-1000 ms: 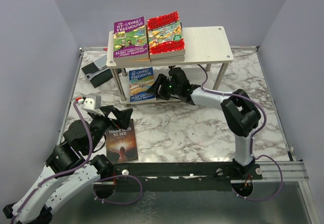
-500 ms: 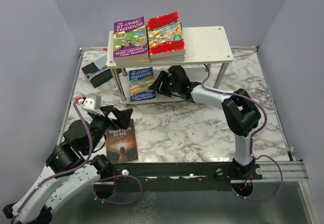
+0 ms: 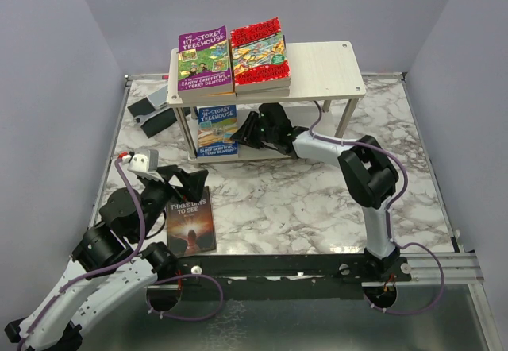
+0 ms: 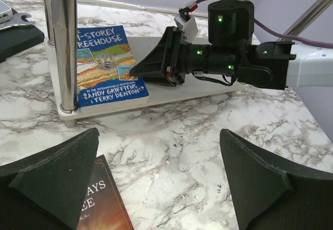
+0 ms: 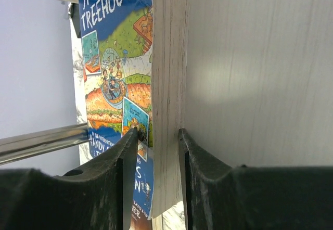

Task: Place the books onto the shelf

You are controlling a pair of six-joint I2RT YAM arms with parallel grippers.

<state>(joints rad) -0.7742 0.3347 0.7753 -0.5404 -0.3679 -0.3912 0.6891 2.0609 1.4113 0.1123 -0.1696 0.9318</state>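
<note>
Four covers face the overhead camera as we work at the shelf. At far left our left gripper (image 3: 181,181) hangs with its jaws spread wide and nothing between them, near the far edge of the dark book (image 3: 190,224). That book lies flat and face up on the marble table (image 3: 302,200), the one volume in view not yet put away. Next right, on the top board of the shelf (image 3: 325,69), the purple book (image 3: 205,59) and the red book (image 3: 259,49) crown two low stacks set side by side on its left half. Beneath them the blue book (image 3: 217,129) lies flat on the lower board, close to the left front leg. Right of it our right gripper (image 5: 158,139) reaches in under the top board and pinches that book's open page edge. One of its fingers (image 5: 125,162) is on the glossy cover, the other on the side toward the board. We judge these paperbacks light and thin but limp: held by one corner they would sag and fan open, and the slick covers could slide between the pads. The sounder hold, we reckon, is across the full thickness at mid-edge or near the spine, squeezed firmly enough to keep the pages shut.
</note>
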